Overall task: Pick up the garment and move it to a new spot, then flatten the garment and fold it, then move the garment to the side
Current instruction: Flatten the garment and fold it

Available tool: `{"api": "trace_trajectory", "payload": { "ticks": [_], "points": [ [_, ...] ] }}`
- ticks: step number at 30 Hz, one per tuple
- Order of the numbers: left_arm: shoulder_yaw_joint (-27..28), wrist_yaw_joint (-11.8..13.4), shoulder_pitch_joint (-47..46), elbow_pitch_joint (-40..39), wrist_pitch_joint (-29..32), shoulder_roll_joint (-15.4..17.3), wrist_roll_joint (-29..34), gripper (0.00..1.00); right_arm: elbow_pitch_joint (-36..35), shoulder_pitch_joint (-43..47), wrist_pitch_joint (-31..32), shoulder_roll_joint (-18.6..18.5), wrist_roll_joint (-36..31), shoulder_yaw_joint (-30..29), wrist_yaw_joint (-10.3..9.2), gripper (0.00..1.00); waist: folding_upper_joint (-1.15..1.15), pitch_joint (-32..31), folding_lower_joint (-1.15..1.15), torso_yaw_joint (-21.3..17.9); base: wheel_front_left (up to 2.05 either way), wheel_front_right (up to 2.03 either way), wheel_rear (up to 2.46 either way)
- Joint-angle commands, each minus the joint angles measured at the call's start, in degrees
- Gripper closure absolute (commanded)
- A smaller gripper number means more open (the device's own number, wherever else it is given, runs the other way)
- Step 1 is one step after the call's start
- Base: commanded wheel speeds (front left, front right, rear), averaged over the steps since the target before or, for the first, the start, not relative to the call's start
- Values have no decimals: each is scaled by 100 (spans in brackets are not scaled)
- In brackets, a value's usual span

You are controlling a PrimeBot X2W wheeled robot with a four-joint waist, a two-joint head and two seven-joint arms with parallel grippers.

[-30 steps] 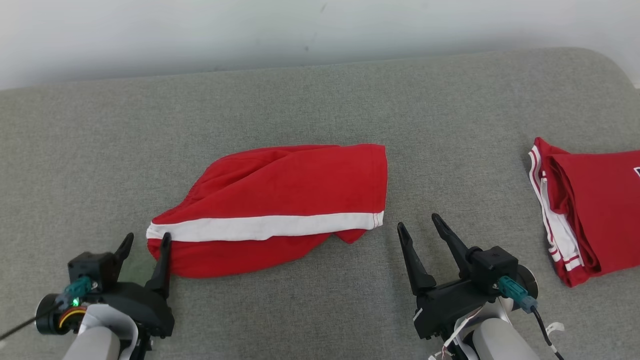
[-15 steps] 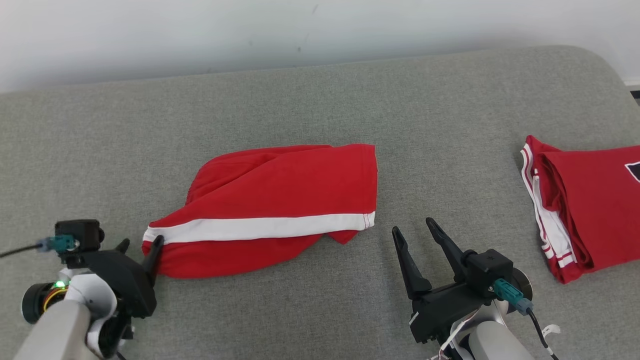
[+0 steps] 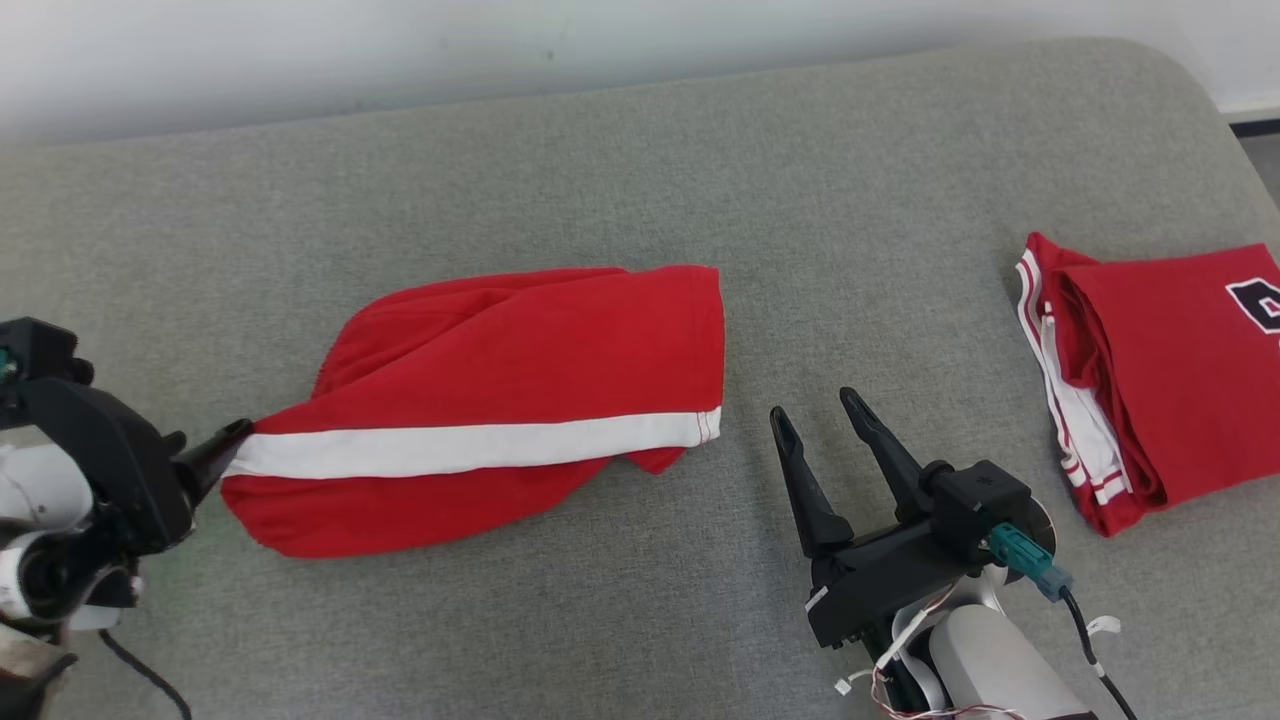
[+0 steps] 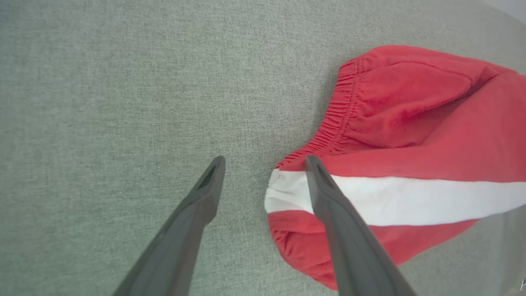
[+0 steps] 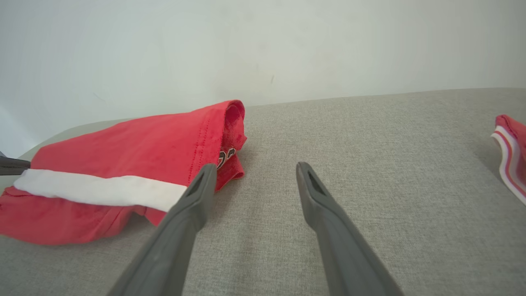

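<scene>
— What has changed?
— The left gripper (image 4: 265, 160) has swung round to the waistband end of the red shorts (image 3: 520, 370), jaws wide, one finger at the white stripe (image 3: 460, 448). The shorts lie mid-bench (image 3: 600, 160).
— And the right gripper (image 3: 813, 401)?
— Unchanged: spread, empty, beside the hem.

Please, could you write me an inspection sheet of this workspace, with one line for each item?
Surface: grey woven padded surface, rounded at its far right corner.
Job's things: red shorts with a white side stripe and elastic waistband, lying loosely bunched in the middle, not flat.
Clutter: folded red jersey with white striped trim, at the right edge.
Grippers: left gripper open at the waistband end, one finger over the white stripe, contact cannot be told; right gripper open, beside the hem end, apart from the shorts.
Cables: black cable with a teal plug on the right wrist; loose white wires below it.
Surroundings: pale plain wall behind.
</scene>
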Motion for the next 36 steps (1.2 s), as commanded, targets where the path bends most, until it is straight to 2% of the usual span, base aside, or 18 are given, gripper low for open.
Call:
{"api": "trace_trajectory", "payload": {
  "ticks": [1, 8, 15, 25, 29, 36],
  "points": [
    [33, 67, 46, -153, 138, 116, -76, 0, -46, -52, -23, -1, 55, 1, -15, 0, -1, 164, 0, -143, 0, 0, 0],
    [166, 321, 401, -887, 723, 400, -383, 0, -159, -43, -24, -1, 107, 13, -15, 0, -1, 323, 0, -245, 0, 0, 0],
    [451, 427, 696, -1607, 732, 597, -587, 0, -191, 45, -24, -1, 42, -82, -15, 0, -1, 332, 0, -213, 0, 0, 0],
    [836, 750, 1302, -2549, 1027, 903, -962, 0, -203, 45, -24, -1, 13, -141, -15, 0, -1, 319, 0, -124, 0, 0, 0],
    [813, 830, 1386, -2634, 987, 924, -858, 0, -224, -12, -24, -2, 34, -92, -15, 0, -1, 402, 0, -124, 0, 0, 0],
    [659, 882, 1140, -2277, 921, 854, -658, 0, -254, -138, -24, -2, 74, 15, -15, 0, -1, 529, 0, -237, 0, 0, 0]
  ]
}}
